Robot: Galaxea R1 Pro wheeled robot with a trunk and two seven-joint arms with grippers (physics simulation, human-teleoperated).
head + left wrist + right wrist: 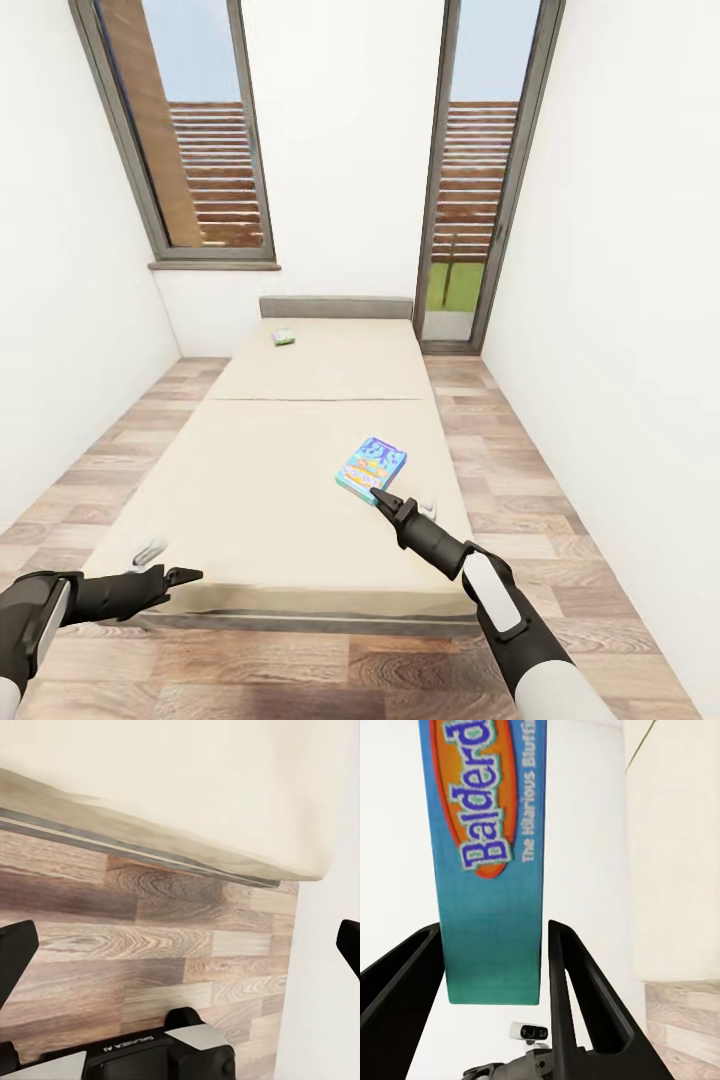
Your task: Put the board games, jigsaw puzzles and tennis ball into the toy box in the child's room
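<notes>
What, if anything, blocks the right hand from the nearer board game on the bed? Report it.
Nothing visible. The right hand sits at the near edge of the board game on the bed, and its open fingers already straddle the box's side.

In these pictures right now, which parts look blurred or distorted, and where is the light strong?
Head view: wide-angle lens splays the window frames outward; the far small box is too small to read. Right wrist view: the board game has slightly soft lettering, and the white wall behind it is washed out. Left wrist view: the bed looks pale, the floor grain sharp.
</notes>
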